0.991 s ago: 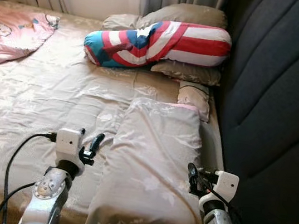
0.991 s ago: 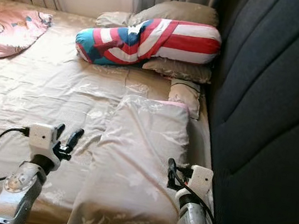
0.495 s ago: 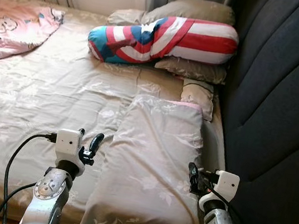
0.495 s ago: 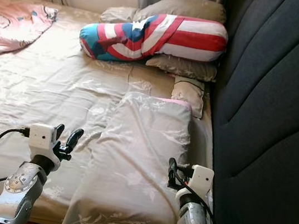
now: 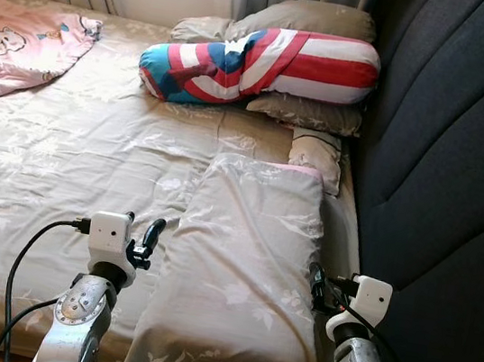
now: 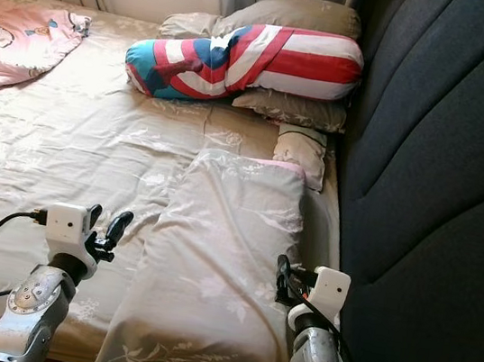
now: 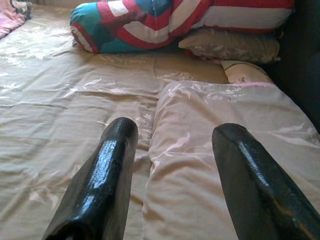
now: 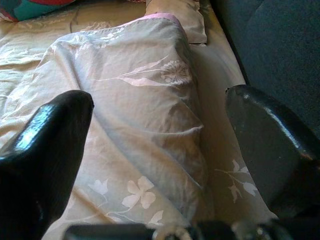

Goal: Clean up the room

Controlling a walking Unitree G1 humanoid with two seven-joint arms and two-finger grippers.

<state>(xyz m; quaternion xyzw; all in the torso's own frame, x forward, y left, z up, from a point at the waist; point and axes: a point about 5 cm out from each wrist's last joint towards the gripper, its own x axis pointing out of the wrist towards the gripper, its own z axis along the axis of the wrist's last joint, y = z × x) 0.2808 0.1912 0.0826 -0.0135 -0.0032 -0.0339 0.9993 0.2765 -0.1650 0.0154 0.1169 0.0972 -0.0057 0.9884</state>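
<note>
barely begun, judging by the bed: long beige floral pillow lying askew along the dark padded headboard, red-white-blue striped bolster heaped on beige cushions, left hand and right hand both spread apart, empty, flanking the pillow's near end.

A beige floral pillow is laid lengthwise on the bed, near the dark headboard at the right. It is flanked by the left gripper, fingers parted, and the right gripper. Far off, a striped bolster is propped on beige pillows; a pink blanket is seen far left
</note>
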